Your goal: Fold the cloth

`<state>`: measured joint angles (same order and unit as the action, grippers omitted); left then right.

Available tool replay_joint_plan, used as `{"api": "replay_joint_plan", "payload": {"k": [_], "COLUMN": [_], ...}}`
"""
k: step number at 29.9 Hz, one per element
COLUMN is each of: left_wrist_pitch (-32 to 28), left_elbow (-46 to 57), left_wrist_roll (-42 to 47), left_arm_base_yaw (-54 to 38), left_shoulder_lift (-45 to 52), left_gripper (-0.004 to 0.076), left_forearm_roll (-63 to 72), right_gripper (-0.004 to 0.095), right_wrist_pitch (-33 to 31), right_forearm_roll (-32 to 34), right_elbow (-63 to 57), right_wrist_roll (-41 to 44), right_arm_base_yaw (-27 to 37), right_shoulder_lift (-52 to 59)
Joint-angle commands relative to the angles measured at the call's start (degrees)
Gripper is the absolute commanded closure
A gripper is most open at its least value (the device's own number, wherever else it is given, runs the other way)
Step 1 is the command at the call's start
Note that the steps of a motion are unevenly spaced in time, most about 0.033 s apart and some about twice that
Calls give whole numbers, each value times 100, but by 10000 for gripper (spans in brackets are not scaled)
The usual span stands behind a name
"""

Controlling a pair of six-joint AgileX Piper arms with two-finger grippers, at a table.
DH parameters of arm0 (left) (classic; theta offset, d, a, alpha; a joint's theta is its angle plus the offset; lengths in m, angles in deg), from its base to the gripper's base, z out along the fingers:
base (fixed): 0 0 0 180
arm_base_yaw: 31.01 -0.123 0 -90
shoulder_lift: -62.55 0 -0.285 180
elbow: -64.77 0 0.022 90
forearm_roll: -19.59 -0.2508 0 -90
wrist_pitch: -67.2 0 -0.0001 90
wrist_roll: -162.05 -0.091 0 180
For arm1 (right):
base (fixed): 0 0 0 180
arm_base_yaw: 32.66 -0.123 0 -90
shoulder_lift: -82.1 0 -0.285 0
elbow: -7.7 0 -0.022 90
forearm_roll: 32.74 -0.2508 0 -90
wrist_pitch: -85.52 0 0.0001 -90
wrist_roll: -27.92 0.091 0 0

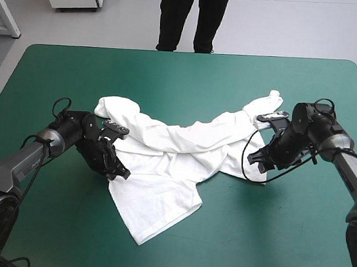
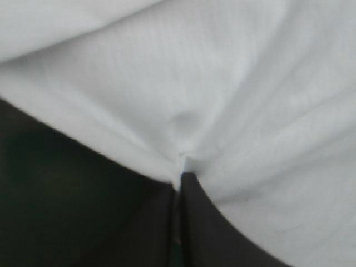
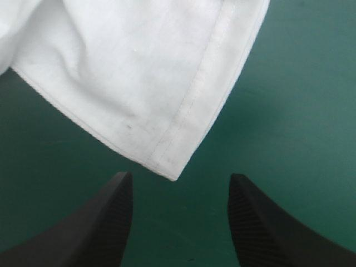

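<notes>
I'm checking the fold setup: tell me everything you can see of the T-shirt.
The T-shirt is white, short-sleeved, of thin soft-looking fabric with a stitched hem. It lies crumpled on the table: a twisted band runs from its left toward the far right, and a flatter flap spreads toward the near edge. The left gripper is shut on a pinch at its left side. The right gripper is open, a hemmed corner just at its fingertips, ungripped.
</notes>
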<state>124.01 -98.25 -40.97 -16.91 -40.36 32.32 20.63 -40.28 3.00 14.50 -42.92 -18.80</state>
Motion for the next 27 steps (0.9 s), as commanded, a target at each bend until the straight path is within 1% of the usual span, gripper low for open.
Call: {"api": "replay_joint_plan", "payload": {"k": [1,6,14,17,18,20,22,25,26,27], "left_wrist_pitch": [-25,-13,-1,20,27,62,82,106,136,134], "left_elbow": [22,22,-28,-85,-114,-167,-220,-275,-287,-301], "left_wrist_roll": [-30,-104,-155,-155,-155,-155,-155,-155,-155,-163], "left_arm_base_yaw": [68,68,68,68,68,68,68,68,68,68], "left_shoulder_lift": [-6,-6,-6,-6,-6,4,4,15,15,28], "left_gripper": [744,744,744,744,744,744,744,744,744,744], "left_forearm_roll": [435,435,452,435,439,439,439,439,439,439], "right_gripper": [416,416,416,444,464,542,659,870,924,914], "right_wrist_pitch": [-66,-79,-136,-144,-159,-211,-232,-138,-97,-89], "right_forearm_roll": [-37,-239,-249,-219,-191,-162,-162,-150,-150,-150], "right_elbow": [121,121,117,117,117,117,117,117,117,117], "right_wrist_roll": [-50,-90,-90,14,61,149,149,137,137,148], "right_arm_base_yaw": [-5,-32,-316,-473,-518,-629,-747,-869,-884,-897], "right_shoulder_lift": [-132,-437,-854,-1055,-1108,-1243,-1342,-1381,-1381,-1381]}}
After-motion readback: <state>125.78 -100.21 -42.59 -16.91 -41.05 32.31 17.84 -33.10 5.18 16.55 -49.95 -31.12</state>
